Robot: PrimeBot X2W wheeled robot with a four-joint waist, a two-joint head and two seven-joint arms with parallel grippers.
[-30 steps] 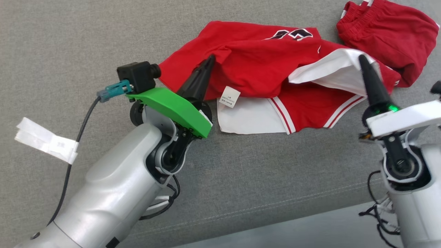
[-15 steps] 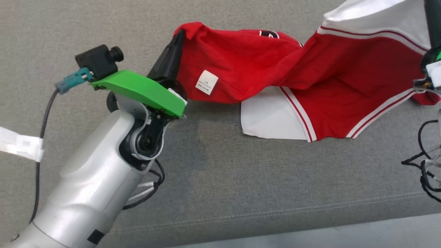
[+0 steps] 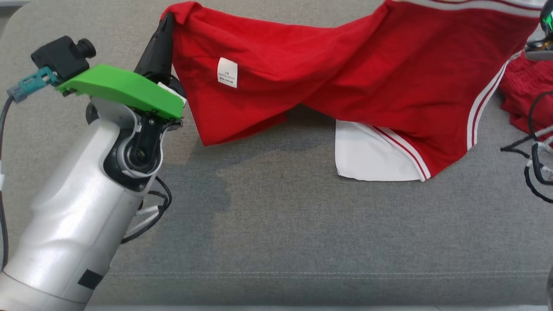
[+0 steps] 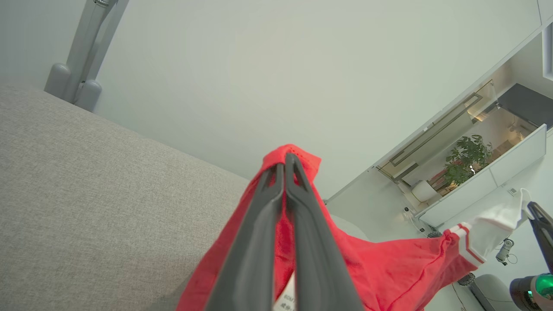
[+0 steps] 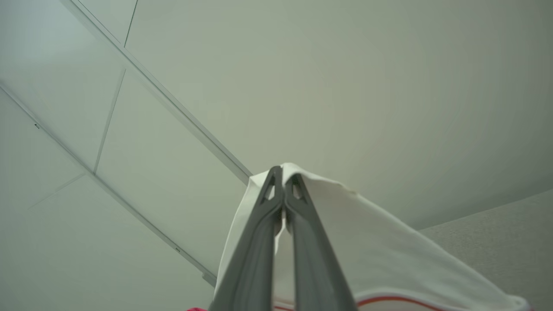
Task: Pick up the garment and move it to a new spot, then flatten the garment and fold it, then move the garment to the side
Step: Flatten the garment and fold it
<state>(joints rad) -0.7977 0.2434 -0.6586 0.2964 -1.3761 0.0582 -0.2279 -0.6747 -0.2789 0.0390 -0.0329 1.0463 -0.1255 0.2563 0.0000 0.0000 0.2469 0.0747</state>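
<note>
Head view: limp, twisted red garment (image 3: 345,73)

The left gripper (image 3: 167,20) and right gripper (image 5: 283,172) have hoisted the garment (image 3: 345,73) up, spreading it wide.

The garment (image 3: 328,73) runs off the top edge

Head camera looks down on the cushion (image 3: 276,224); wrist cameras tilt upward (at close range) — all three share the garment (image 3: 345,73).
</note>
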